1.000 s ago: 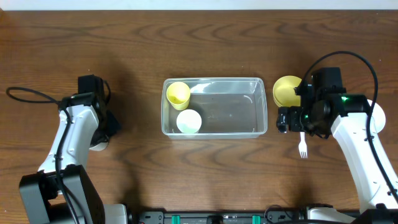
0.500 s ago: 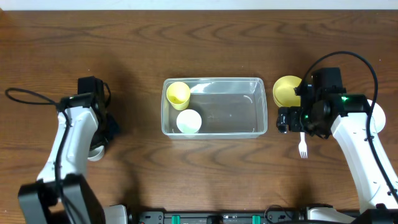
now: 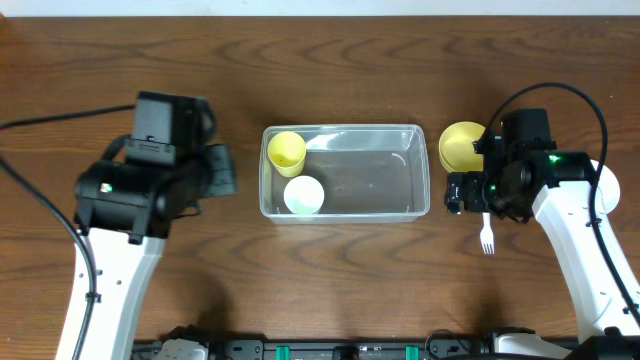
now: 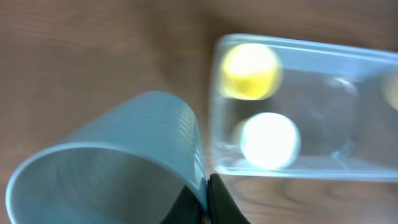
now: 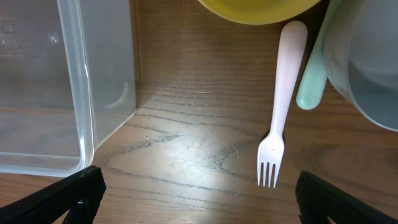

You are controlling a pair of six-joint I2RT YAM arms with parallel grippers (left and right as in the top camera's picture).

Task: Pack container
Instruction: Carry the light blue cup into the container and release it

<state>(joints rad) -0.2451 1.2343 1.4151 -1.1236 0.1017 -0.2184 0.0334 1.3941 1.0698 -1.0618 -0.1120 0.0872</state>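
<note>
Overhead, we find the left gripper (image 3: 218,170) above the brown wooden surface (image 3: 330,60), just beside the left end of the clear, shallow rectangular plastic container (image 3: 345,128). In the left wrist view, the left gripper (image 4: 208,202) is closed on the wall of a pale blue ribbed plastic cup (image 4: 106,168) at its rim. The cup's mouth faces the camera, and the arm hides the cup from overhead.

The container sits at the middle of the surface with its long side running left to right. At its left end stand a small yellow cup (image 3: 286,150) and a small white cup (image 3: 303,195), close together; the left wrist view shows both only as blurs.

Just right of the container lies a round yellow bowl (image 3: 462,145). The right gripper (image 3: 458,192) hovers close in front of the bowl, near the container's right wall. In the right wrist view its fingers are spread wide apart with nothing between them. A white plastic fork (image 5: 280,106) lies on the surface with its tines pointing away from the bowl. Beside its handle we see a mint-green handle (image 5: 311,81) and a pale round vessel (image 5: 367,68).
</note>
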